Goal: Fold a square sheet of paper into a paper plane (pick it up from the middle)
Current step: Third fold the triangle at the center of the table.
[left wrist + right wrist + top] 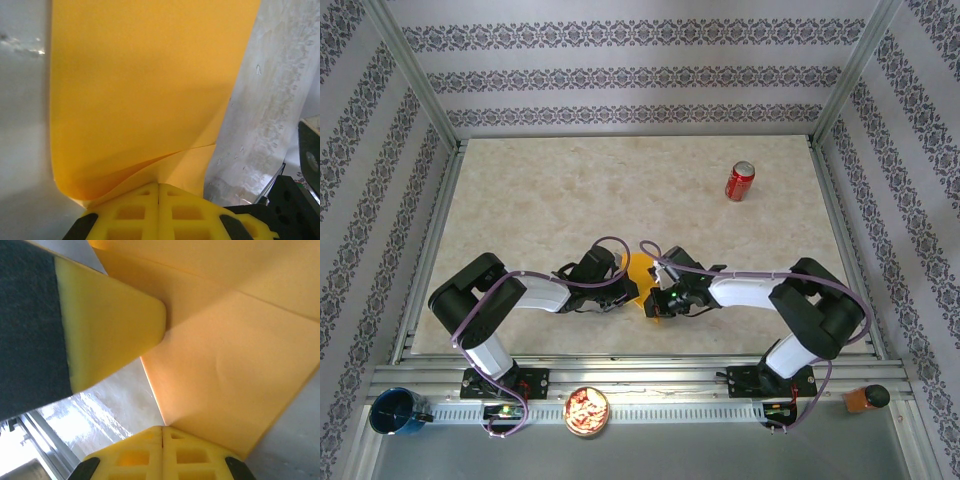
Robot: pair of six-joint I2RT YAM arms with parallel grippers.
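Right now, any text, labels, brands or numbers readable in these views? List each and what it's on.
None readable.
The can: white marking on red, too small to read.
The paper: plain, no print.
The walls: ornament bands, no letters.
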